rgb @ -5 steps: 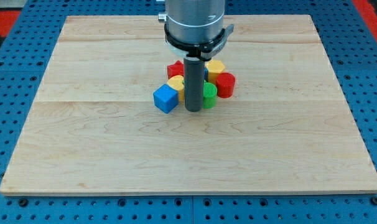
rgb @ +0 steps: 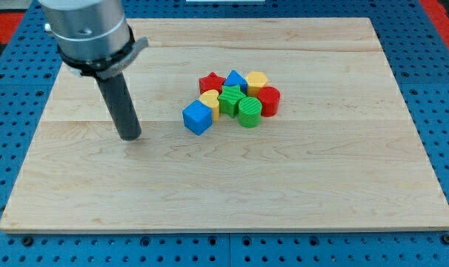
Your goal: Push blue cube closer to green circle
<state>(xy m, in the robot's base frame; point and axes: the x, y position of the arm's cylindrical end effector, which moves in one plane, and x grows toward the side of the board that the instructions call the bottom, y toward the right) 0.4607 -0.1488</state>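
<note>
Wooden board (rgb: 343, 185) carries eight blocks in one tight cluster near its middle. The red star (rgb: 210, 81) and blue triangle (rgb: 234, 79) at the back are partly hidden by the blocks in front, and the green star (rgb: 231, 99) is hard to outline. Counted: two red, two blue, two yellow, two green. The blue cube (rgb: 198, 117) sits at the cluster's 8 o'clock corner, near the green circle (rgb: 250, 112) but apart from it, with a yellow block (rgb: 210, 99) just behind. The rod has no jaws; its tip (rgb: 130, 136) rests at the cube's 9 o'clock, well apart, with bare wood between and wide room toward every edge.
</note>
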